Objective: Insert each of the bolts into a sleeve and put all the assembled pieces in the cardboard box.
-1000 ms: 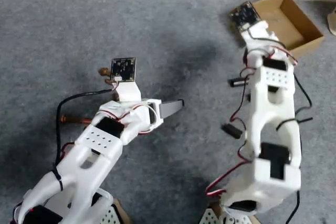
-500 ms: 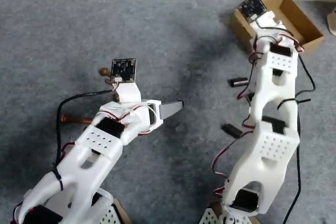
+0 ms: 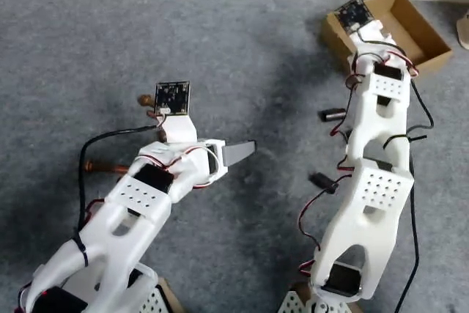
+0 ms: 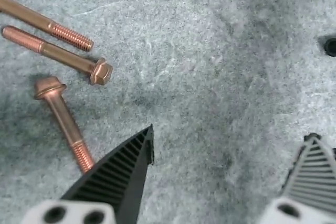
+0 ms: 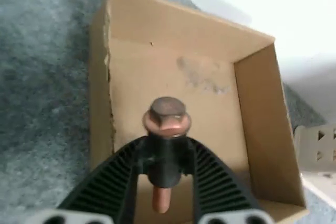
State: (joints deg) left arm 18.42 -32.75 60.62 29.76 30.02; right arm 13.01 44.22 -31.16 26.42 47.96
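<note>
Finds the right gripper pinching a copper hex-flange bolt seated in a black cylindrical sleeve, poised over the floor of the open brown cardboard box. Judges the boxing step in hand; calls next for lowering slightly and parting the fingers. Notes the left gripper spread wide, empty, near three loose copper bolts on grey carpet, with further assemblies outstanding.

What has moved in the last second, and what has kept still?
The right pincer, shut on a sleeved bolt, moved forward and out over the cardboard box as its arm stretched. The left pincer stayed open above the carpet beside three loose bolts, which kept their places.
</note>
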